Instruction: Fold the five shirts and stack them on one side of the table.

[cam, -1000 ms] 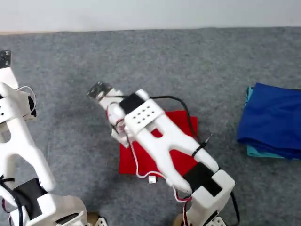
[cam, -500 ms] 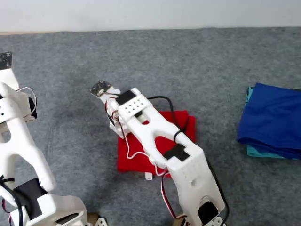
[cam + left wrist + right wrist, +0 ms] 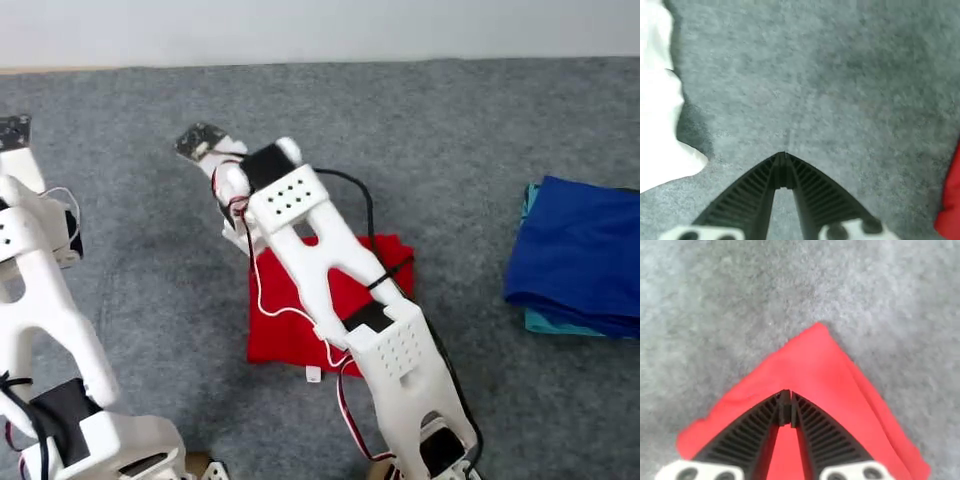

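Observation:
A folded red shirt [image 3: 300, 320] lies flat on the grey carpet mid-table, and its corner [image 3: 815, 360] points away from the fingers in the right wrist view. My right gripper [image 3: 785, 410] is shut, its tips above the red cloth with nothing seen between them. From above, that gripper [image 3: 238, 222] hangs at the shirt's far left corner. A folded blue shirt [image 3: 578, 250] rests on a teal one [image 3: 545, 322] at the right side. My left gripper [image 3: 785, 159] is shut over bare carpet; its arm [image 3: 40, 290] stands at the left edge.
A white mass [image 3: 657, 115] sits beside the left gripper, and a sliver of red [image 3: 951, 205] shows at that view's edge. Grey carpet [image 3: 420, 130] stretches open across the far side and between the red shirt and the blue stack.
My right arm has swung its wrist toward the far left, carrying the shut gripper from over the red shirt to its far left corner. The left arm has stayed put.

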Controlling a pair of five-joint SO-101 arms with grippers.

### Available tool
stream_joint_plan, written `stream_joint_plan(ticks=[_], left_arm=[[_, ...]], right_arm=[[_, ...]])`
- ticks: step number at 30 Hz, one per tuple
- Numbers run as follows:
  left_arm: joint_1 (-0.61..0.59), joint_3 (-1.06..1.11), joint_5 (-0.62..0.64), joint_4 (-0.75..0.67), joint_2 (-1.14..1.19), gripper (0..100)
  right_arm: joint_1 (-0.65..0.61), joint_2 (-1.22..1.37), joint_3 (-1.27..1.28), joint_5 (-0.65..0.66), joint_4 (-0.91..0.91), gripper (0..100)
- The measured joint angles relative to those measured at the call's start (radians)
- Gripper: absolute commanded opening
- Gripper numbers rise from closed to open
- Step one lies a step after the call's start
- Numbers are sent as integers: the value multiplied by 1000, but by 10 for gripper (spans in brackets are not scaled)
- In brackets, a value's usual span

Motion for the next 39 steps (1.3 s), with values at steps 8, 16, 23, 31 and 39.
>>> stream_joint_plan(ticks=[8, 16, 23, 31, 39], left_arm=[[28, 0, 0, 38, -161, 2], [120, 34, 0, 86, -318, 2], [120, 106, 0, 89, -376, 2], [121, 183, 0, 91, -446, 2], [121, 193, 0, 91, -505, 2]], right_arm=[[106, -135, 101, -58, 2, 9], [295, -417, 422, -186, 5, 9], [457, -603, 750, -227, 5, 10], [534, -643, 951, -190, -98, 113], [529, -643, 1014, -184, -242, 180]])
